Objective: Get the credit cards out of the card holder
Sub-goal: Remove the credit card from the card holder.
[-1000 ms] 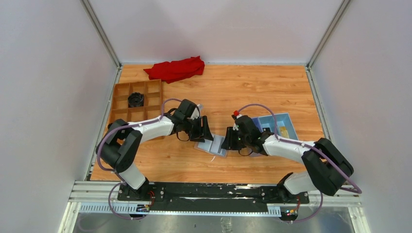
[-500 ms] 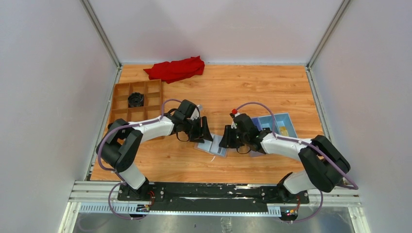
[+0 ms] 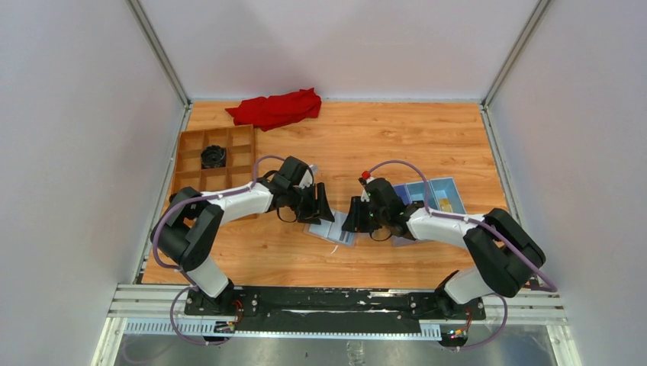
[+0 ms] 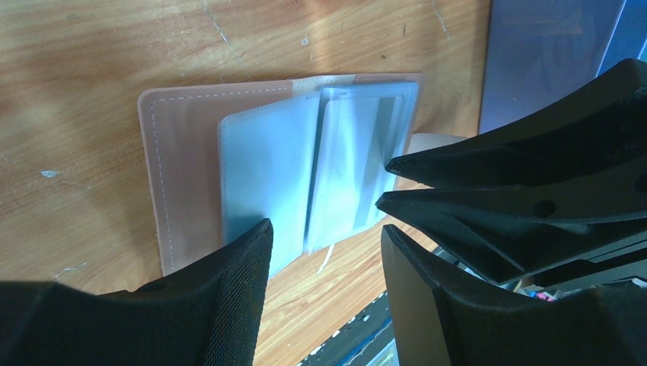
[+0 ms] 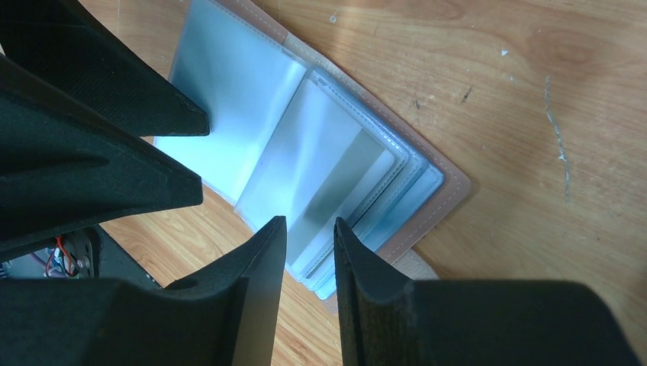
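Two grippers meet over the card holder (image 3: pixel 333 229), which lies open on the table (image 3: pixel 427 137): left gripper (image 3: pixel 320 206) at its 11 o'clock, right gripper (image 3: pixel 352 216) at 2.

Left wrist: fingers (image 4: pixel 229 290) spread wide above the clear sleeves (image 4: pixel 259 175).

Right wrist: fingers (image 5: pixel 259 282) narrowly apart, astride a sleeve edge and gripping nothing. One of the credit cards (image 5: pixel 347 179), pale grey, sits inside.

No card lies out, so extraction seems barely begun.

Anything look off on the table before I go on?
Nothing damaged or spilled. The card holder lies open and askew, its clear sleeves fanned; a red cloth sits crumpled at the far edge.
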`<state>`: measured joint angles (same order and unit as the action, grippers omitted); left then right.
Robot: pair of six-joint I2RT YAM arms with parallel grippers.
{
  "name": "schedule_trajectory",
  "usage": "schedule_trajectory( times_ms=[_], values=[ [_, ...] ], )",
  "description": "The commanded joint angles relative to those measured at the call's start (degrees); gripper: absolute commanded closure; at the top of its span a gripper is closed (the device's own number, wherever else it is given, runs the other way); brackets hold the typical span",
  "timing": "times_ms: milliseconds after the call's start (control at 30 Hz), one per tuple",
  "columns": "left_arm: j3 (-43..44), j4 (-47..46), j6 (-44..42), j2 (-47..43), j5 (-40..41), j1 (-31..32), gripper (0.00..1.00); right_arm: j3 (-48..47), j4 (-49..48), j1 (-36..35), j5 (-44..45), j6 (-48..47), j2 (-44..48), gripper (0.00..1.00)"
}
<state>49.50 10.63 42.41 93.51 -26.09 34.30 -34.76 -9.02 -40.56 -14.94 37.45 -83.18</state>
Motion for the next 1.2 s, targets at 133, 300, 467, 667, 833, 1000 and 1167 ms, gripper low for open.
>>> schedule_trajectory(
  times_ms=[133,300,467,667,833,1000,1167],
  values=[
    [-0.03,0.54,-0.71,-0.91,0.09,-0.20,0.42,2.19,-0.02,-1.01,3.07,0.57,3.61,0.66],
    [0.34,0.46,-0.58,-0.40,-0.28,-0.22,0.43,1.77,0.10,-1.01,2.45,0.34,2.08,0.67],
    [0.51,0.95,-0.79,-0.70,-0.03,-0.23,0.43,1.46,-0.04,-1.00,2.07,0.19,0.95,0.67],
    [0.45,1.08,-0.92,-0.62,0.16,-0.23,0.43,1.81,0.05,-1.01,2.56,0.26,1.47,0.67],
    [0.58,0.79,-0.75,-0.29,-0.10,-0.21,0.43,1.92,0.16,-0.96,3.03,0.10,0.59,0.69],
    [0.52,0.85,-0.80,-0.39,-0.17,-0.24,0.43,1.63,0.08,-0.91,2.71,0.17,-0.81,0.68],
    [0.26,1.05,-1.00,-0.81,-0.02,-0.21,0.43,2.19,-0.12,-0.99,3.17,0.46,0.07,0.67]
  ],
)
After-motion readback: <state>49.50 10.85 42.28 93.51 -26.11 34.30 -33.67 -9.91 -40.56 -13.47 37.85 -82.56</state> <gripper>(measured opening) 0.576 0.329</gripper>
